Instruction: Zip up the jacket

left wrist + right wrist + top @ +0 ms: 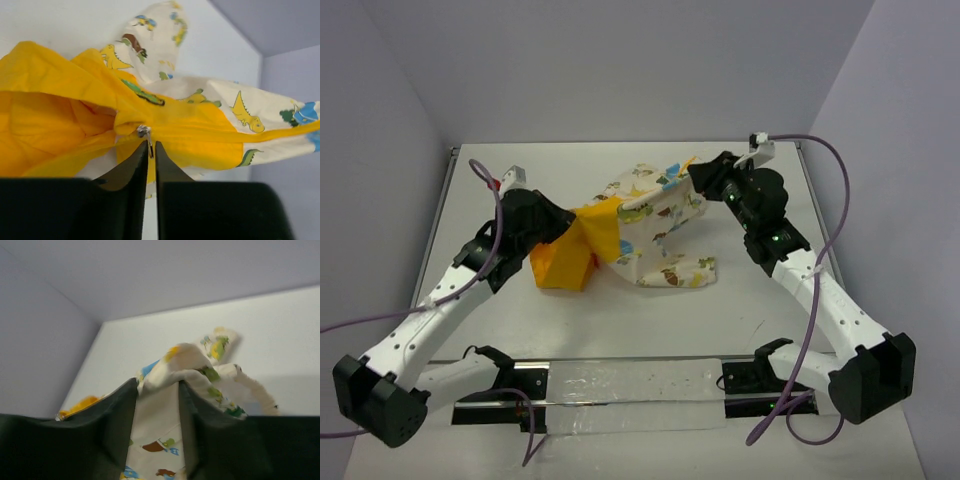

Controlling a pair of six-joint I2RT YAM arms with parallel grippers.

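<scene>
Currently the jacket (640,225) is at mid-frame in the top view, strung between the two arms. Its yellow lining (570,255) bunches left of centre. The cream print side runs toward the upper right, and a lower flap rests on the tabletop (760,300).

Left fingers (130,170): all but closed, only a thin slit between them. The tab of the zipper pull (144,132) hangs into that slit and looks pinched.

Right fingers (120,420): partly apart, with a fold of printed cloth filling the gap and bulging over the tips. It reads as a release of the jacket.

Risks, as I judge them:
- The tab is thin and the pinch is slight, so a sideways tug could slip it free.
- Yellow cloth puckers tight around the slider. Slack fabric there could be drawn into the teeth and jam the run.
- The right hand is letting go of its fold. Once that is free, tension along the zipper line is lost and the cloth simply follows the slider.
</scene>
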